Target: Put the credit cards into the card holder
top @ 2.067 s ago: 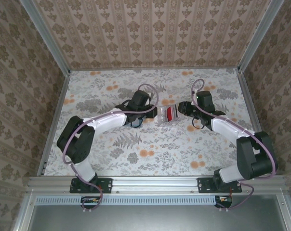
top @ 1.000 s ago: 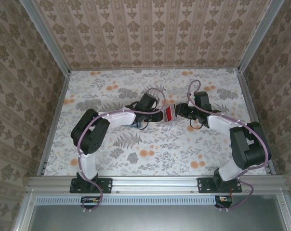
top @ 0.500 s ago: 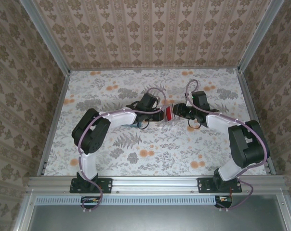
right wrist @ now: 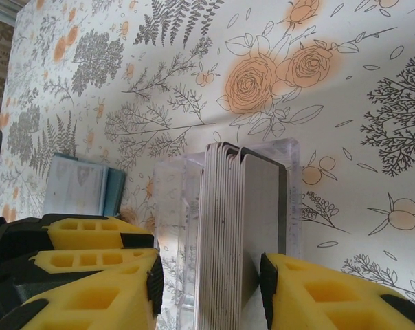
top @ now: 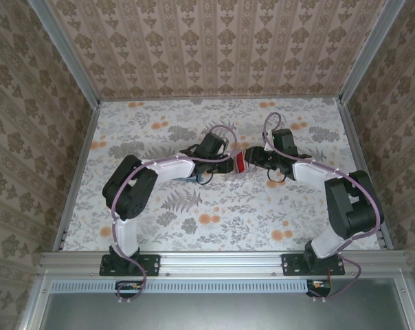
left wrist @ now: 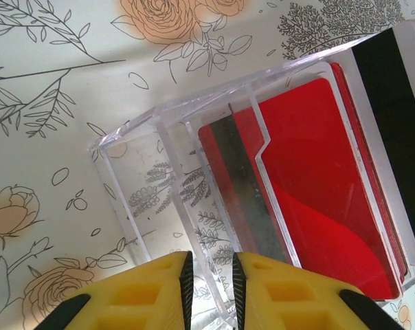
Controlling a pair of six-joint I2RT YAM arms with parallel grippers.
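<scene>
The credit cards (right wrist: 245, 227) stand on edge as a stack in a clear plastic tray (left wrist: 135, 148); their faces look red (left wrist: 317, 185) in the left wrist view and their edges pale grey in the right wrist view. My left gripper (left wrist: 211, 289) is part open around a thin clear wall of the tray. Opposite it, my right gripper (right wrist: 211, 292) is open and straddles the stack, its right pad against the outermost card and its left pad apart from the tray. From above, both grippers meet at the tray (top: 240, 163). The teal card holder (right wrist: 84, 185) lies flat beyond, beside the left arm (top: 189, 178).
The floral tabletop (top: 214, 206) spreads out on all sides of the tray. Patterned walls and metal rails (top: 80, 158) close it in at left, right and back. My left gripper's yellow fingers (right wrist: 91, 237) crowd the near side of the tray.
The right gripper has slid left onto the tray and its jaws have widened around the card stack. The left gripper has moved lower and to the right, around the tray's wall.
</scene>
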